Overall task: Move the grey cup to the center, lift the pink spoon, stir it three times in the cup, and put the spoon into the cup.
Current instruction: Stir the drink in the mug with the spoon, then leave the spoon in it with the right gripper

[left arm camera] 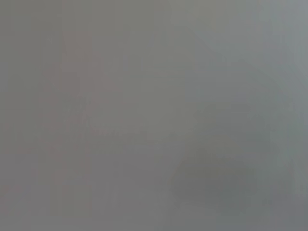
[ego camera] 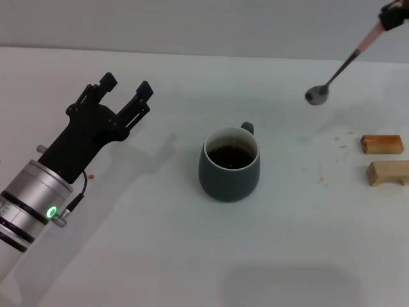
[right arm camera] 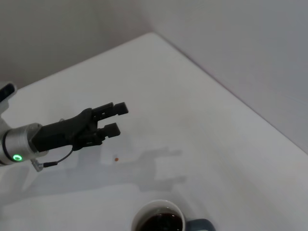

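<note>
The grey cup stands upright in the middle of the white table with dark liquid inside, its handle pointing to the far side. It also shows in the right wrist view. My right gripper is at the far right, high above the table, shut on the pink spoon. The spoon hangs slanted with its metal bowl low and up to the right of the cup, apart from it. My left gripper is open and empty to the left of the cup. It also shows in the right wrist view.
Two small wooden blocks lie at the right edge, with brown crumbs beside them. A small brown spot lies near the left arm. The left wrist view shows only blurred grey.
</note>
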